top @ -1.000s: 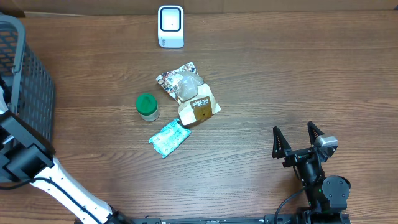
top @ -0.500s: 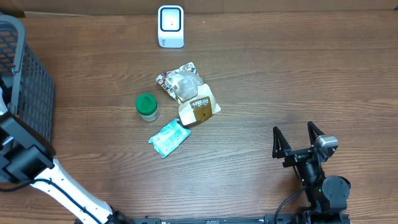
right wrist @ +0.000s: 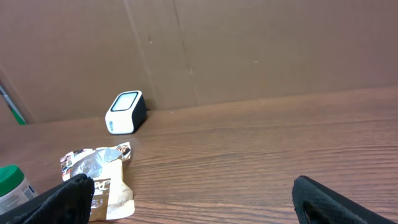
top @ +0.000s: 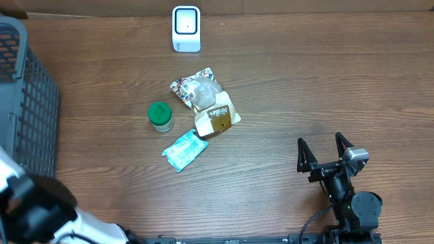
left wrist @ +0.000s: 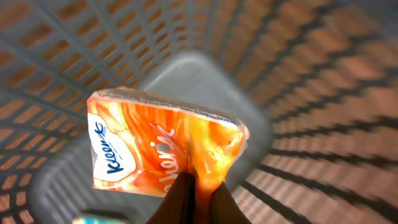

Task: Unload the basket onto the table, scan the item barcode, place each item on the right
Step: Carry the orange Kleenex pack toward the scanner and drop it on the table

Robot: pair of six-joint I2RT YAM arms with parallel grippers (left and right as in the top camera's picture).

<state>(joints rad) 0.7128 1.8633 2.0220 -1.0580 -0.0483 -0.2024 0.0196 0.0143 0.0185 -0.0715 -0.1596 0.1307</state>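
Note:
An orange Kleenex tissue pack (left wrist: 161, 146) hangs in front of the left wrist camera, over the grey mesh basket (left wrist: 298, 74). My left gripper (left wrist: 200, 182) is shut on the pack's lower right edge, and no barcode shows on the side facing me. In the overhead view the basket (top: 27, 95) stands at the far left, and the left arm (top: 34, 210) is a blur at the bottom left. The white scanner (top: 186, 28) stands at the table's back edge, also seen as the scanner (right wrist: 126, 112) in the right wrist view. My right gripper (top: 325, 150) rests open at the front right, nothing between its fingers.
A green-lidded jar (top: 160, 115), a silver and tan snack bag (top: 207, 102) and a teal packet (top: 184, 150) lie mid-table. A cardboard wall (right wrist: 249, 50) closes the back. A bluish item shows blurred at the basket's bottom.
In the overhead view the left arm has swung toward the front-left corner and is blurred with motion. The right arm and the table items have not moved.

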